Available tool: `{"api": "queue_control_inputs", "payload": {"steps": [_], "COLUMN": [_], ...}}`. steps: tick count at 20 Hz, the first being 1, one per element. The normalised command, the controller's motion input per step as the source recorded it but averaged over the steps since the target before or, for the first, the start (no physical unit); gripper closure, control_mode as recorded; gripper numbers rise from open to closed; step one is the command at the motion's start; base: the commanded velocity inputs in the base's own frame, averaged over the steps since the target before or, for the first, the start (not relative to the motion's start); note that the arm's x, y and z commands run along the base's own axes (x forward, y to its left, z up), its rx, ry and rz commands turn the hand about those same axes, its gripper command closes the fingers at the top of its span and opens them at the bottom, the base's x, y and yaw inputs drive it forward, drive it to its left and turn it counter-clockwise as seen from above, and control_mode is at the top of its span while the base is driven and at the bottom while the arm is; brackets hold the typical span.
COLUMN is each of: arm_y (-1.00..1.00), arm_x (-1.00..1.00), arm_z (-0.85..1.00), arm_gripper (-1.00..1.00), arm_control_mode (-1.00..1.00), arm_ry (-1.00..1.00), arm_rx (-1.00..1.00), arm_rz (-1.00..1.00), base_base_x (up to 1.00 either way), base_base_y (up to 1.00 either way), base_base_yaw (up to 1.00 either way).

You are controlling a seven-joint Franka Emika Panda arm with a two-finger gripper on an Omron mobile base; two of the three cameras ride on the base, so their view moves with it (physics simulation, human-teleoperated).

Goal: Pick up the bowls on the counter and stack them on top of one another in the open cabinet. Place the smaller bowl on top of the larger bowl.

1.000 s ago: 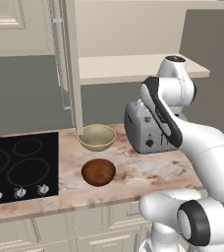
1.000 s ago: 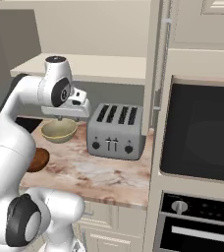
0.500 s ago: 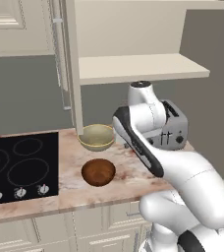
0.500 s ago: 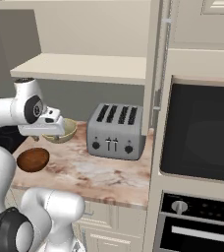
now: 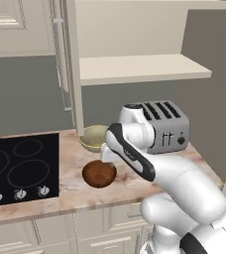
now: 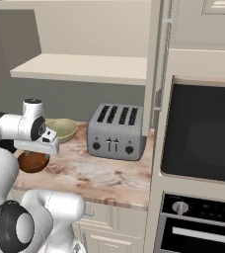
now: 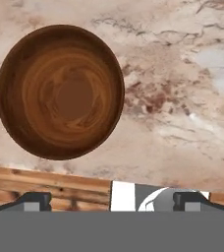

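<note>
The dark reddish-brown smaller bowl (image 5: 99,174) is seen upright on the marbled worktop (image 5: 135,181), near its front edge and just right of the black cooktop (image 5: 17,168). The pale olive-beige larger bowl (image 5: 96,137) is set further back on the same worktop, close to the tall side panel of the open cabinet (image 5: 135,69), whose flat shelf is seen above, well clear of both bowls. The two bowls are near each other but apart. A silver four-slot toaster (image 5: 165,127) is placed to the right of the larger bowl. The white arm is bent low over the worktop, and the end effector (image 6: 37,147) is held just above the smaller bowl, pointing down. In the hand view the smaller bowl (image 7: 60,92) is seen from directly above, offset toward the upper left, with bare marble to its right. The two dark fingertips (image 7: 34,201) are seen far apart at the bottom corners of that view, with nothing between them; the end effector is spread wide and no contact with the bowl is seen.
</note>
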Motion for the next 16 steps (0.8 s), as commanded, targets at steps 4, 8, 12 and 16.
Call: {"api": "queue_control_inputs", "payload": {"steps": [4, 8, 12, 16], "arm_y": [0.14, 0.0, 0.0, 0.0], "arm_x": [0.27, 0.37, 0.29, 0.39], "arm_z": [-0.57, -0.47, -0.3, -0.31], "arm_gripper": [-1.0, -1.0, -1.0, -1.0], "arm_control_mode": [-1.0, -1.0, -1.0, -1.0], "arm_ry": [0.09, 0.02, 0.0, 0.0], "arm_rx": [0.0, 0.0, 0.0, 0.0], "arm_rz": [0.0, 0.0, -0.02, -0.03], "base_base_x": [0.0, 0.0, 0.0, 0.0], "base_base_y": [0.0, 0.0, 0.0, 0.0], "base_base_yaw": [0.0, 0.0, 0.0, 0.0]}}
